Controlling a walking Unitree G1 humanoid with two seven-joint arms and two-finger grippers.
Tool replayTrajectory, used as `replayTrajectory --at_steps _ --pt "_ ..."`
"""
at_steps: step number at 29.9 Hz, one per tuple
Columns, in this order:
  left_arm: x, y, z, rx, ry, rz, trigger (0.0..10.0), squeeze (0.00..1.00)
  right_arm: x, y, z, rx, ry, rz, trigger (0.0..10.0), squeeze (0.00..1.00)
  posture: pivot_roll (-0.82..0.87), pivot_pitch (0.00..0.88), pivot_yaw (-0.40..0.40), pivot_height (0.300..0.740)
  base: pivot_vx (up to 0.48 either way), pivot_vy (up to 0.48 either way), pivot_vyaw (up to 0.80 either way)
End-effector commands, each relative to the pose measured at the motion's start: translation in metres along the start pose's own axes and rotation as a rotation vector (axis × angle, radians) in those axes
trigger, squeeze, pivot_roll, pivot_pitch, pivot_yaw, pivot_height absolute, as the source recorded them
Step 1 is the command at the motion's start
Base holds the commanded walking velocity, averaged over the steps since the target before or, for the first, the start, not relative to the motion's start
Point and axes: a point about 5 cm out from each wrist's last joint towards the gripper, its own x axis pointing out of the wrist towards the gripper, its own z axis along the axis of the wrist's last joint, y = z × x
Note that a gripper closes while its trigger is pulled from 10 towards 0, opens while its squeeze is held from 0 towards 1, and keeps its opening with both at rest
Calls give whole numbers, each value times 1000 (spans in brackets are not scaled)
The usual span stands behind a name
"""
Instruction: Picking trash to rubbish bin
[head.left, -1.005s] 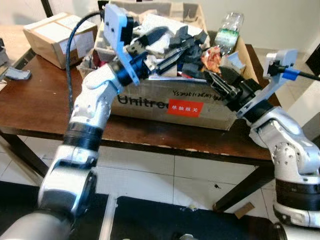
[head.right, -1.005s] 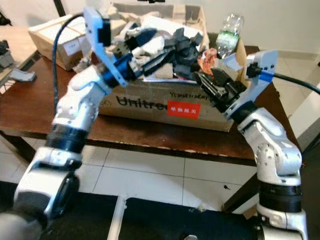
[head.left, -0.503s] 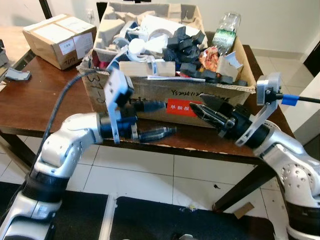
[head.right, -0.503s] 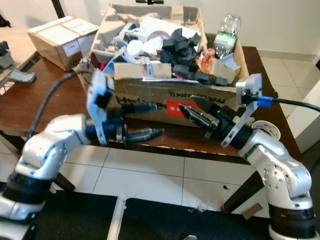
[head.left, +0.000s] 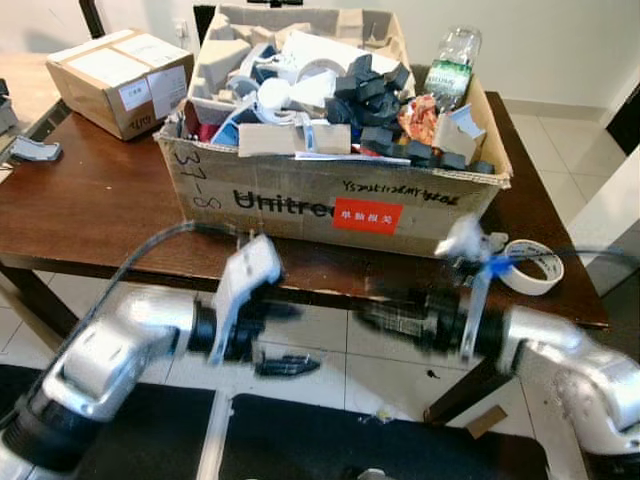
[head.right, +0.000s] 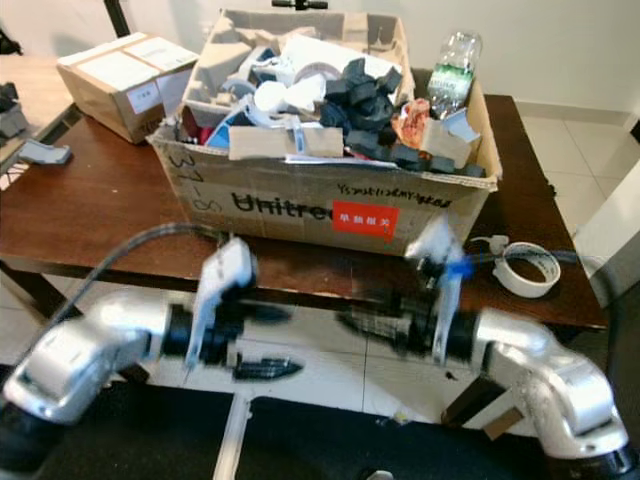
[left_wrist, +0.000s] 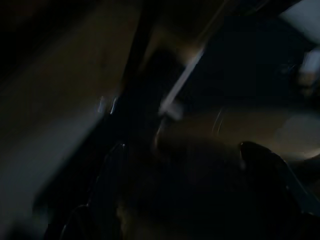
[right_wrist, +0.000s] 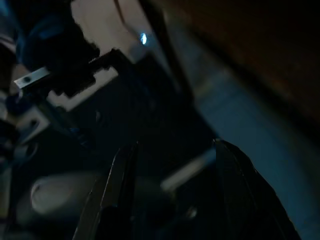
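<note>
Standing on the dark wooden table (head.left: 80, 215), the Unitree cardboard box (head.left: 330, 205) brims with trash (head.left: 330, 100): foam pieces, paper and wrappers, with a plastic bottle (head.left: 452, 65) at its far right corner. A tape roll (head.left: 530, 266) lies right of it, a smaller carton (head.left: 120, 65) left. Both arms are blurred below the table edge; the left gripper (head.left: 285, 340) has its fingers spread.

In the right wrist view, the right gripper (right_wrist: 172, 195) shows dark fingers (right_wrist: 117, 190) apart, nothing between.

The left wrist view is too dark to read.

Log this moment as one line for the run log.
arms: left gripper and right gripper low, below table edge, blurred | load: none seen | cardboard box: full of trash, on table | tape roll: beside box
</note>
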Motion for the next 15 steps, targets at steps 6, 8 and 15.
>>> replayTrajectory --at_steps 6,8,15 --pt "17 3 -71 -199 229 182 10000 0 7 -3 -50 111 174 -42 10000 0 52 123 5 740 0 0 0" --pt "23 2 -91 -258 267 231 10000 0 10 -4 -70 143 241 -74 10000 0 52 119 5 740 0 0 0" --pt "30 9 -127 -380 368 432 10000 0 15 -25 -121 138 450 -350 10000 0 51 99 2 740 0 0 0"
